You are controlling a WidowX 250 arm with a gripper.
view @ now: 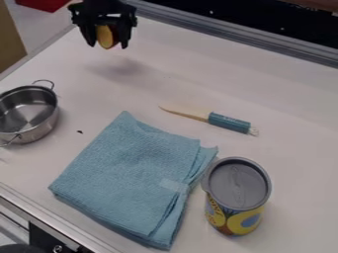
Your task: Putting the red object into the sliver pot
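Okay, hand (107,45) up at far left, above the desk (178,64), pointing down, fingers either side of the red object (105,36), gripping it; yellowish face showing. Silver pot (41,127) at left, nearer than hand, upright, open top, two loop handles. Blue cloth (132,173) folded, near side, right of pot, apart from it. Knife (228,122) lies flat beyond cloth, blue handle to the right. Can (236,207) upright at near right, close beside cloth. Cloth, knife, can all sit right of the hand-to-pot line.
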